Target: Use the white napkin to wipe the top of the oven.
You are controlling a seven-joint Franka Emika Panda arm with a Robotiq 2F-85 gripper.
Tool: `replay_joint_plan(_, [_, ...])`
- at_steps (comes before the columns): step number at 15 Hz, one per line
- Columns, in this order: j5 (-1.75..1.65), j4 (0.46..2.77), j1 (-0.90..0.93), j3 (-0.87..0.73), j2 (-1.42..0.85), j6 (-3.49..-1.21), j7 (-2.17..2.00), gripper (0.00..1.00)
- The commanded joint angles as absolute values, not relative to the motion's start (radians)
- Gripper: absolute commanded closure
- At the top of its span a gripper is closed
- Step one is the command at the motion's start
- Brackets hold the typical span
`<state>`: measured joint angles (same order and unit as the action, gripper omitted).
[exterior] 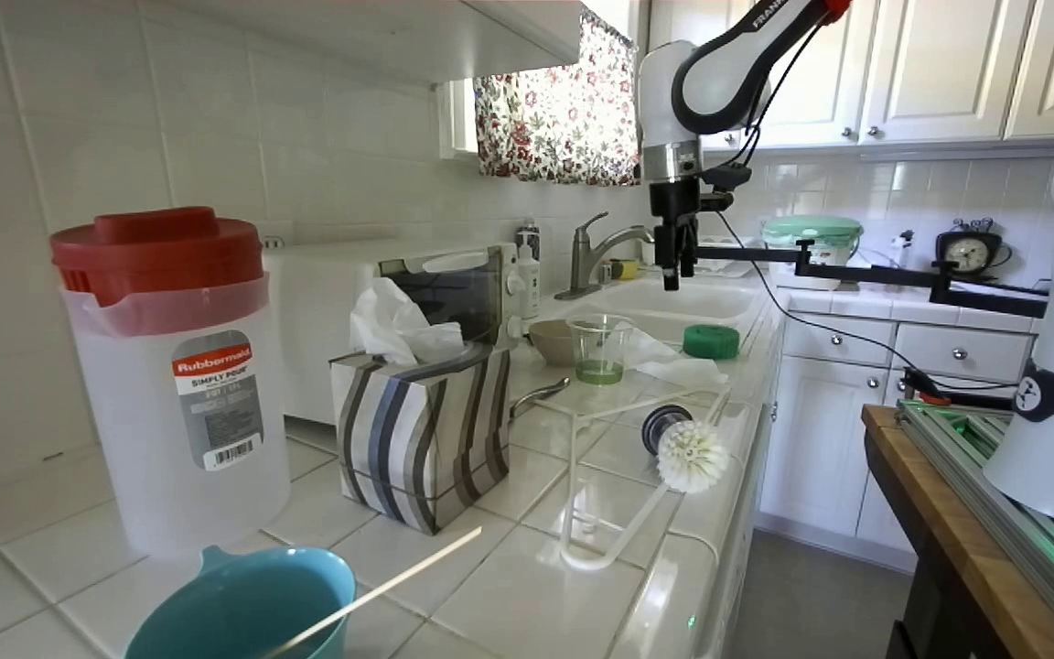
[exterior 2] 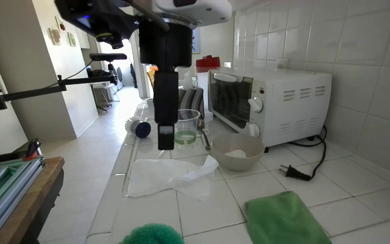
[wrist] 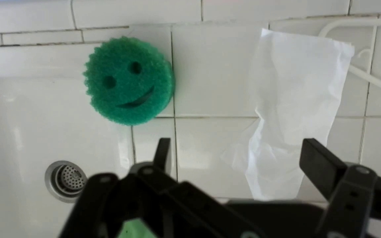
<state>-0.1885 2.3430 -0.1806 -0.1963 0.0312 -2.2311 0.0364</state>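
The white napkin lies loosely spread on the tiled counter, with one raised, creased edge. It shows in both exterior views and in the wrist view. The oven is a white toaster oven with a dark glass door, against the wall, in both exterior views; it is out of the wrist view. My gripper is open and empty, above the counter, with the napkin below. It points down in both exterior views.
A green smiling scrubber lies by the sink. A beige bowl, clear cup and green cloth are near the napkin. A striped tissue box, red-lidded pitcher and brush stand farther along.
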Motion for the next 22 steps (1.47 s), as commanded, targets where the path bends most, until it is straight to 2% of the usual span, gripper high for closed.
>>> replay_joint_plan(1, [-0.130,2.338,-0.181,-0.191,0.012,-2.314,0.020,0.00])
replay_joint_plan(8, [-0.146,2.342,-0.171,-0.174,0.008,-2.318,0.031,0.00])
replay_joint_plan(13, [-0.124,2.353,-0.153,-0.152,-0.027,-2.440,0.062,0.00])
replay_joint_plan(22, [0.072,2.352,-0.152,-0.120,-0.100,-2.478,0.176,0.00])
